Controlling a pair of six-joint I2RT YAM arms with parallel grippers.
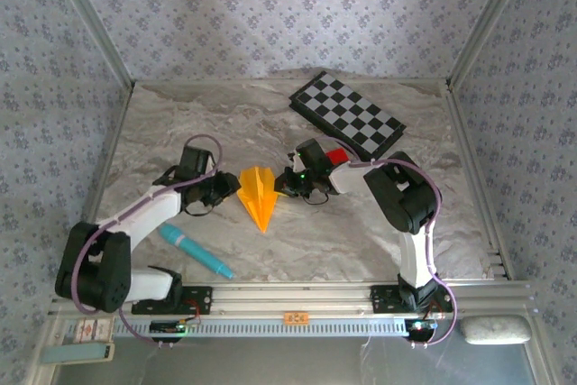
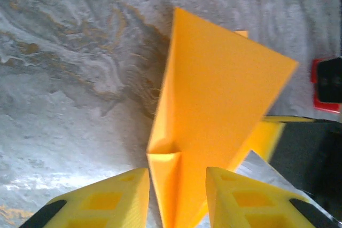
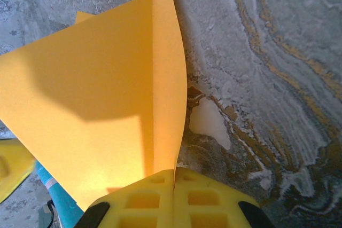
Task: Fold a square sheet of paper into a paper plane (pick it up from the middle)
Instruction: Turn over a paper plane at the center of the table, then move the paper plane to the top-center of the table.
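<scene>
**One paper plane point(image 1: 260, 194) at mid-worktop point(image 1: 180, 114)**

I see its nose pointing toward the near edge. My right gripper point(image 1: 283, 188) is clamped on the paper. My left gripper point(image 1: 234, 189) stands narrowly parted above the plane's left edge. One checkerboard point(image 1: 347, 114) sits in the far right corner, with one red block point(image 1: 336, 155) beside it and one teal pen point(image 1: 194, 250) near the near edge. Open room lies along the far and left edges.
</scene>
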